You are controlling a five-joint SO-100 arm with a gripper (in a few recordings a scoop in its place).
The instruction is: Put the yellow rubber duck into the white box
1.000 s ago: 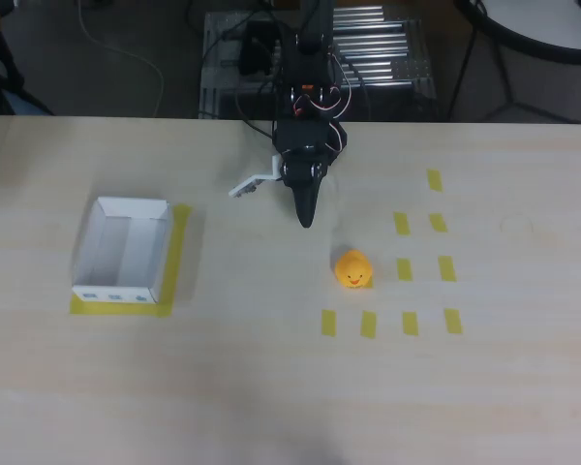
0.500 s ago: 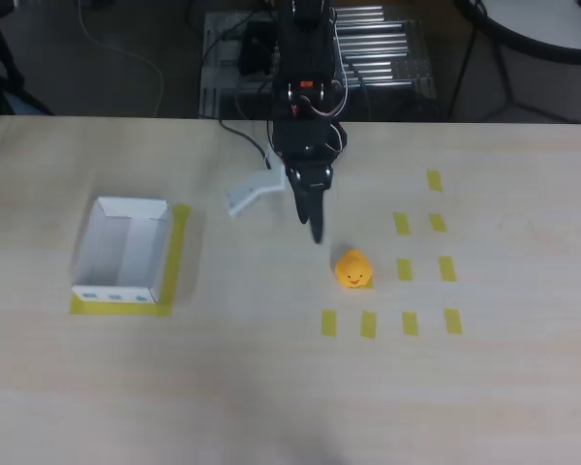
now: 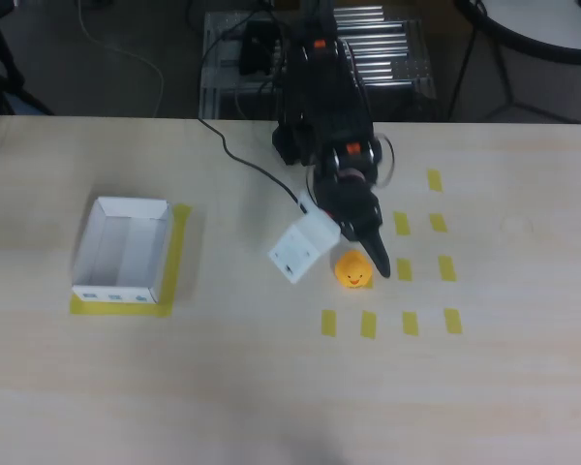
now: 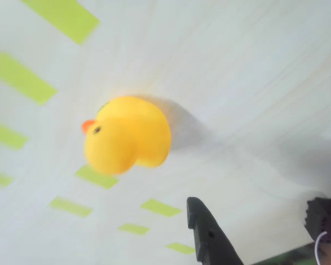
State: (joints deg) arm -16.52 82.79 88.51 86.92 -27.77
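White box holds nothing; yellow rubber duck on tabletop. Gripper wide open, near duck, gripping nothing.

I count one yellow rubber duck, seen also in the wrist view, one white box and one gripper on one table. I count nine short yellow tape rectangles in the overhead view: four in the bottom row, two in the row above it, two in the next, and one alone at the top. I also count one larger yellow tape patch beneath the box.
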